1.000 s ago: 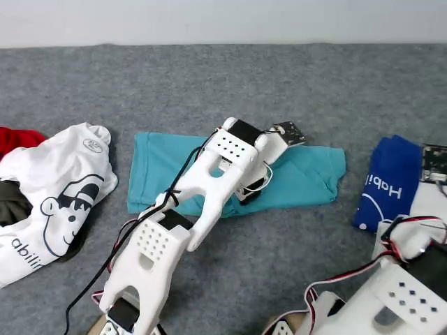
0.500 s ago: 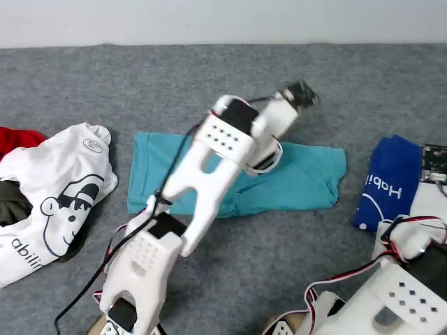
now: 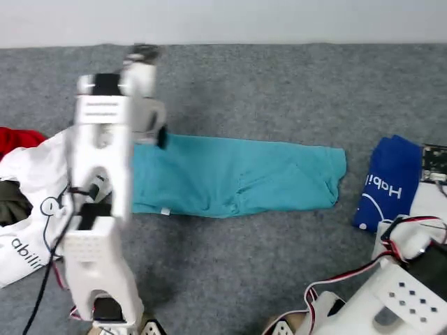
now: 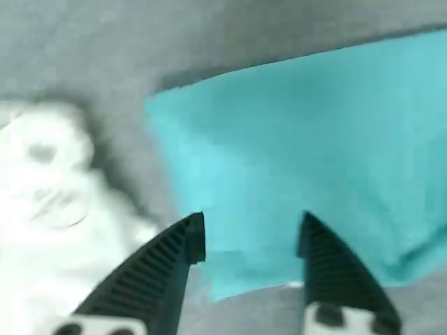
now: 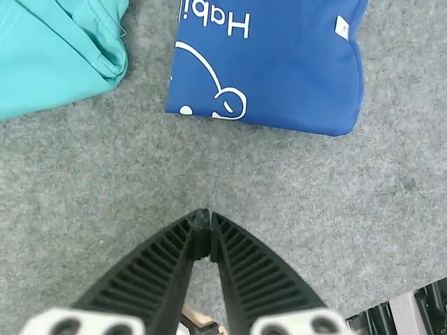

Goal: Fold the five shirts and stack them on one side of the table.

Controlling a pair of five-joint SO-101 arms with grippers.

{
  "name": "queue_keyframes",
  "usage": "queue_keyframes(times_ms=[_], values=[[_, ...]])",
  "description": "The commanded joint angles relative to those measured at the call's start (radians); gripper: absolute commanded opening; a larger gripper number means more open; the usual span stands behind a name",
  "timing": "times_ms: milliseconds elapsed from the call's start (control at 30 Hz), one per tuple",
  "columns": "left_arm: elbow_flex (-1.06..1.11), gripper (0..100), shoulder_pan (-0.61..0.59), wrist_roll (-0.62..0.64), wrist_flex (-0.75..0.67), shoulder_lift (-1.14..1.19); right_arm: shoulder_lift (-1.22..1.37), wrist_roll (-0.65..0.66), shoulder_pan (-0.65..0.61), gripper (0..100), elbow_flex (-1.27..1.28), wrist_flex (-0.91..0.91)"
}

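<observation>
Your left claw (image 4: pixel 251 223) hung released over the left end of the teal shirt (image 3: pixel 237 174), jaws apart with nothing between them. In the left wrist view the shirt's short edge lay just beneath the tips, with the white shirt (image 4: pixel 49 209) close beside it. In the high view, the left arm (image 3: pixel 101 160) stood at the left of the frame, reaching up over that end of the shirt.

The teal shirt lay flat as a long band across the middle of the desk (image 3: pixel 279 84), apart from the other shirts. The white shirt sat loose at the left edge, with a red shirt (image 3: pixel 17 139) above it and a dark shirt (image 3: pixel 10 202) partly under it. None of the three looked folded. The blue shirt (image 3: pixel 387 181) lay at the right of the frame, folded into a neat block.

Your right claw (image 5: pixel 202 223) was clenched on nothing above bare desk, just short of the blue shirt.

You appeared to be midway through folding the teal shirt, with its length not yet halved. The next move probably called for lowering the left claw onto the short edge. You would pinch both layers together, without catching the white shirt, and carry that end over toward the right end.
</observation>
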Motion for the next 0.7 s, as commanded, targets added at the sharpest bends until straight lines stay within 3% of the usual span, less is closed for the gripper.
queue_keyframes(times_ms=[0,300,667], values=[[0.005,26,-0.097,-0.029,0.015,0.011,-0.016,0.0,0.007,1.2,-0.006,0.038],[-0.015,26,-0.109,-0.061,0.014,0.203,-0.013,0.006,0.007,1.3,-0.006,0.033],[-0.251,25,-0.081,-0.058,0.021,0.437,-0.007,0.008,0.007,1.4,-0.006,0.031]])
